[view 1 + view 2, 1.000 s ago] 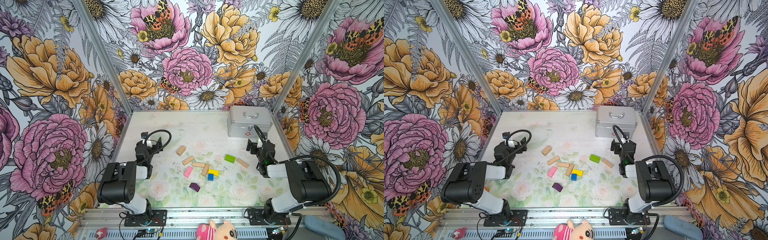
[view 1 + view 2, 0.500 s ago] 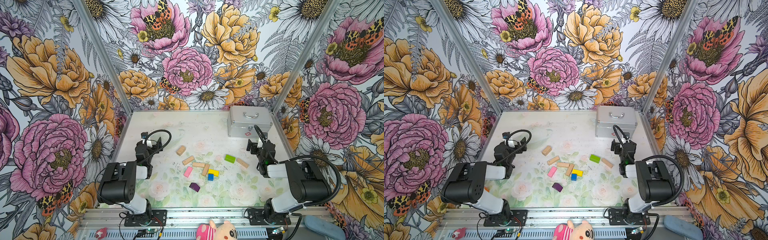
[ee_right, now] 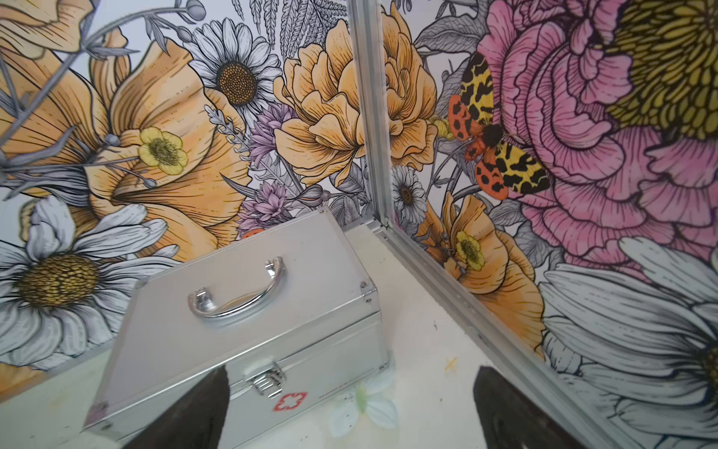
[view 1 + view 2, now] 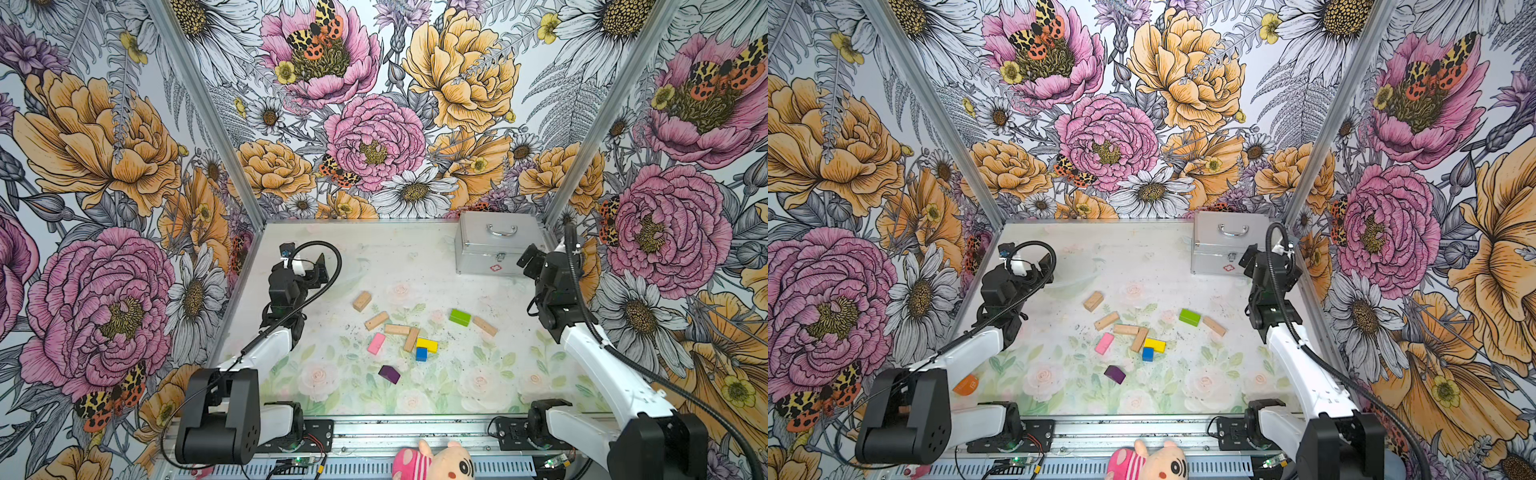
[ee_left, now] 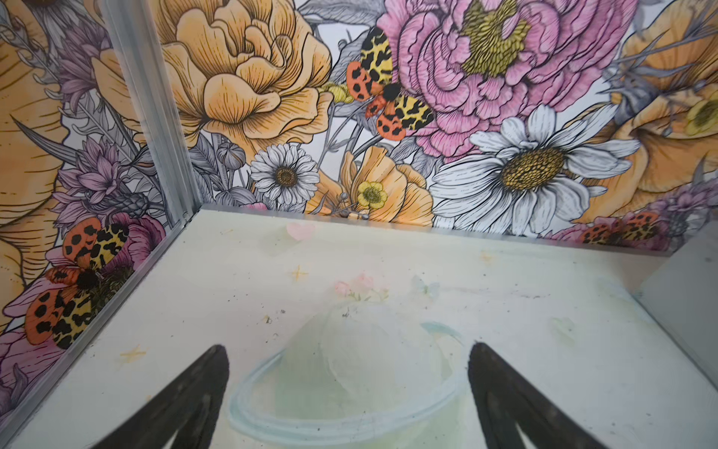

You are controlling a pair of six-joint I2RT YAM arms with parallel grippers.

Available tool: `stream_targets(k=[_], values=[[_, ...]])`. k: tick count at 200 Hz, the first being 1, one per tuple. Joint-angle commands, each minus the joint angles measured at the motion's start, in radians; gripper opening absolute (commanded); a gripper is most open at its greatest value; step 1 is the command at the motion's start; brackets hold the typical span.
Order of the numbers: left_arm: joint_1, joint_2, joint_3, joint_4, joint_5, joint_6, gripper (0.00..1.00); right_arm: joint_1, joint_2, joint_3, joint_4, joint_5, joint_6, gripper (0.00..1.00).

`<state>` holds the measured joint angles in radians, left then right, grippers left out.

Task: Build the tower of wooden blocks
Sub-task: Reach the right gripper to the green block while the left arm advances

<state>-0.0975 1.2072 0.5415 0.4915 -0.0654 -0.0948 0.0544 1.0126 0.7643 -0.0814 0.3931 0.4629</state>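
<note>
Right wrist view: the right gripper [image 3: 351, 373] is spread wide and empty, facing the silver case [image 3: 241, 311]. The case's lid is down, so what it holds cannot be seen. In both top views the case stands at 1 o'clock on the table [image 4: 374, 257], by the back wall. The left gripper [image 5: 347, 350], also spread and empty, sits at 10 o'clock. The blocks [image 4: 397, 329] lie flat mid-table, none stacked. All but one of the tan bars are clustered, with the green block [image 4: 459, 317] toward 3 o'clock and the pink block [image 4: 376, 343] toward 9. The blue block [image 4: 421, 353] is just beside the yellow block [image 4: 427, 344], and the purple block [image 4: 389, 373] lies alone toward 6. Only open table lies between grippers and blocks. A plush toy [image 4: 432, 461] sits past the 6 o'clock edge.
</note>
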Motion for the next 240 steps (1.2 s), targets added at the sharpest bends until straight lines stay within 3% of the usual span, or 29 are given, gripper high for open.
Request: stream_targets(k=[1, 42, 70, 108, 164, 240], values=[[-0.120, -0.074, 0.011, -0.132, -0.091, -0.075, 0.98, 0.019, -0.037, 0.004, -0.279, -0.151, 0.174, 1.00], [-0.433, -0.209, 0.018, -0.352, -0.303, -0.055, 0.99, 0.169, 0.032, 0.147, -0.644, -0.076, 0.298, 0.89], [-0.559, -0.313, -0.034, -0.445, -0.404, -0.191, 0.99, 0.305, 0.043, 0.139, -0.683, -0.057, 0.380, 0.89], [-0.707, -0.409, -0.113, -0.451, -0.452, -0.232, 0.99, 0.440, 0.191, 0.168, -0.693, -0.077, 0.428, 0.88], [-0.885, -0.410, -0.088, -0.512, -0.528, -0.169, 0.99, 0.524, 0.386, 0.227, -0.692, -0.102, 0.441, 0.88], [-1.021, -0.314, -0.032, -0.541, -0.464, -0.101, 0.99, 0.525, 0.578, 0.294, -0.642, -0.202, 0.408, 0.89]])
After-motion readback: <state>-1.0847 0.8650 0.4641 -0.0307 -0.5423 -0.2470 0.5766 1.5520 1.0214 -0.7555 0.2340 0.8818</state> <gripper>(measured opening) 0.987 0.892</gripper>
